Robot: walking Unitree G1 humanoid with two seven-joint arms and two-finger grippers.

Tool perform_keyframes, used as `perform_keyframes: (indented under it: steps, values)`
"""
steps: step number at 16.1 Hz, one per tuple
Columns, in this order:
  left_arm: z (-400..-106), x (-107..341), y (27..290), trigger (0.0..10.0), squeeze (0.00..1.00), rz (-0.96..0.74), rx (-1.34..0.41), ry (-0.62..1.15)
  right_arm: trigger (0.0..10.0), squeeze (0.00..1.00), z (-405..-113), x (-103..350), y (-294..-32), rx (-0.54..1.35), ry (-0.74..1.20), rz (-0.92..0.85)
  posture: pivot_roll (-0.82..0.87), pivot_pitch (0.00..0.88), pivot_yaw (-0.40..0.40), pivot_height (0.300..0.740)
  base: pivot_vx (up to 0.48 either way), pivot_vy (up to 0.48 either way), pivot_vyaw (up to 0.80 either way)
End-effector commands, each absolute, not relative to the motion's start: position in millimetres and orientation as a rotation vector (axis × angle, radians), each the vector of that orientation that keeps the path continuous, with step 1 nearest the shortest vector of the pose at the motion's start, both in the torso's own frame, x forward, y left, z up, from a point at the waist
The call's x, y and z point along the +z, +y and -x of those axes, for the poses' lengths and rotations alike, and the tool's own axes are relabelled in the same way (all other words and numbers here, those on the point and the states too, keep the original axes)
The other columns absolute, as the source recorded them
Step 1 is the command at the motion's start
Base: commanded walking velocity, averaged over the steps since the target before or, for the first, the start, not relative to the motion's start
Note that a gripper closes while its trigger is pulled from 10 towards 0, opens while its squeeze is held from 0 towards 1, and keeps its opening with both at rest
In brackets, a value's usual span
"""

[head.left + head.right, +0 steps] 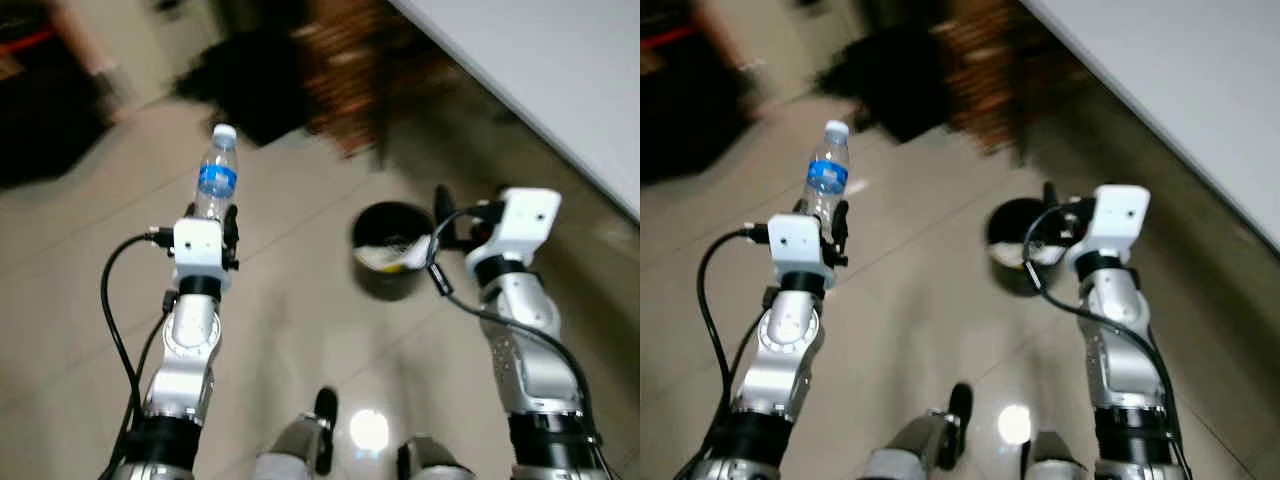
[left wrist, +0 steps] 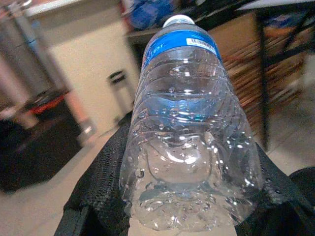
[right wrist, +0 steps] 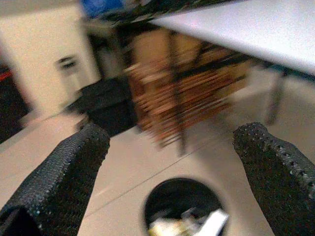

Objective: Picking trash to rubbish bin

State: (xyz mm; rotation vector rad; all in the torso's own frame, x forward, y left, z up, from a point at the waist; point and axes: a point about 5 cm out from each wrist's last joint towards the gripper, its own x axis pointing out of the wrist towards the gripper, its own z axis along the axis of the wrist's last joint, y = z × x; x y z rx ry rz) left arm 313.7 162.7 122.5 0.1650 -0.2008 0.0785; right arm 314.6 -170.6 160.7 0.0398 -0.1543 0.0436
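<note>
Now we hold a nearly level water bottle pinched in our left gripper, while our right gripper, jaws spread, hangs short of the black rubbish bin.

Clear water bottle, blue label, white cap, nearly level in the left gripper; black bin with trash ahead of the right gripper, lower down.

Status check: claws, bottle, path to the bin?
Left claw shut on water bottle, held nearly level over the floor. Right claw open, empty, short of the black bin. Bin already holds trash; bare floor between bottle and bin.
</note>
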Motion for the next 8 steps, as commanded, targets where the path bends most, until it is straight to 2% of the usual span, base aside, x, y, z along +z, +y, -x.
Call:
perform_keyframes:
  steps: [1, 3, 6, 8]
  values:
    - [-308, 90, 162, 10.0, 0.0, -0.139, 0.028, -0.062, 10.0, 0.0, -311, 132, -160, 0.142, -0.027, -0.044, 0.03, 0.276, 0.109, 0.74, 0.0, 0.0, 0.0]
    - [-302, 67, 159, 10.0, 0.0, -0.147, -0.02, 0.035, 10.0, 0.0, -306, 107, -151, 0.228, 0.076, -0.03, 0.03, 0.276, 0.109, 0.74, 0.0, 0.0, 0.0]
    - [-281, 20, 166, 10.0, 0.0, -0.169, -0.017, 0.223, 10.0, 0.0, -283, 29, -161, 0.194, 0.373, 0.052, 0.04, 0.279, 0.107, 0.74, 0.0, 0.0, 0.0]
    - [-272, 5, 168, 10.0, 0.0, -0.192, -0.03, 0.291, 10.0, 0.0, -266, -1, -166, 0.21, 0.499, 0.072, 0.04, 0.281, 0.104, 0.74, 0.0, 0.0, 0.0]
